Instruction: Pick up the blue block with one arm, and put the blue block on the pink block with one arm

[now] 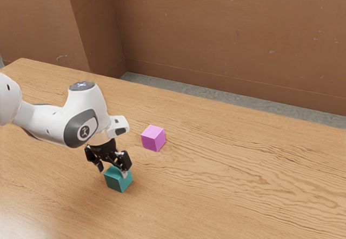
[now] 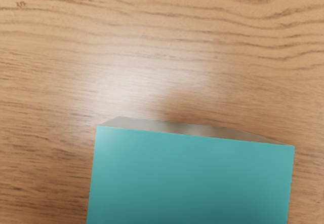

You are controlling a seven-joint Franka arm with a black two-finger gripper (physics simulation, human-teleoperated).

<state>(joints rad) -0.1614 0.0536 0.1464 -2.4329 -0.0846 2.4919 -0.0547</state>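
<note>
Exterior view: gripper (image 1: 113, 166) spread open, empty, just above blue block (image 1: 119, 180); probably light, rigid, smooth; pinch opposite flat sides.

A wooden table (image 1: 243, 163) with wavy grain (light brown throughout) carries two cubes. The blue block (image 1: 118, 179) sits flat on it toward the near edge. The pink block (image 1: 153, 138) rests nearby but apart, farther back and toward the exterior view's right.
</note>
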